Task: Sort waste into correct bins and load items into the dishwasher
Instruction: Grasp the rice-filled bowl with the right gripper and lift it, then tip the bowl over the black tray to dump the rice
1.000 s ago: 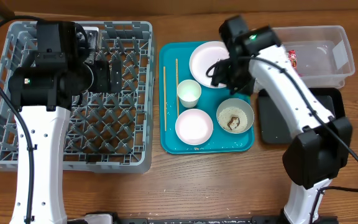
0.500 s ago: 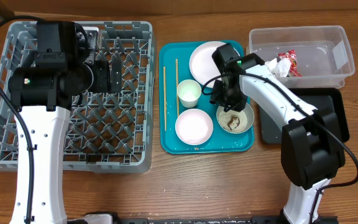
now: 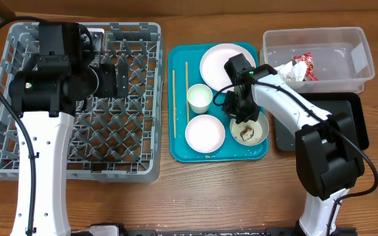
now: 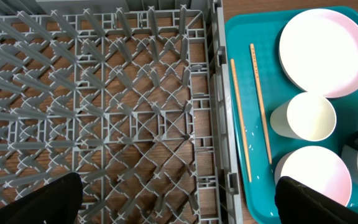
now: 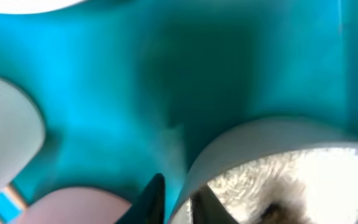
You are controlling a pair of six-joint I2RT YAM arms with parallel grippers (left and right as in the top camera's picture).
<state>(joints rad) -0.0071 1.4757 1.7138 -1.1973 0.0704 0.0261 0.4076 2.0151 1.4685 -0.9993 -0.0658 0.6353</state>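
My right gripper [image 3: 241, 115] [image 5: 180, 202] is low over the teal tray, shut on the far left rim of the bowl of rice and brown lump [image 3: 249, 131] [image 5: 278, 168], with one finger inside and one outside. The plate [image 3: 220, 63], cup [image 3: 199, 98], empty bowl [image 3: 205, 133] and two chopsticks [image 3: 173, 92] lie on the same tray. The red-and-white wrapper [image 3: 305, 65] and the white paper [image 3: 287, 71] sit in the clear tub [image 3: 363, 52]. My left gripper [image 3: 113, 77] [image 4: 179, 205] hangs open over the grey dish rack [image 3: 130, 131] [image 4: 104, 112], holding nothing.
The teal tray [image 3: 179, 56] lies between the rack and the bins. The black tray [image 3: 346, 124] sits at the right, just in front of the clear tub. In the left wrist view the chopsticks [image 4: 261, 102], cup [image 4: 309, 117] and plate [image 4: 325, 50] lie right of the rack wall.
My right arm has swung from beside the plate down to the rice bowl, and its jaws have closed onto the rim. The wrapper and paper in the tub are uncovered. The left arm has not moved.
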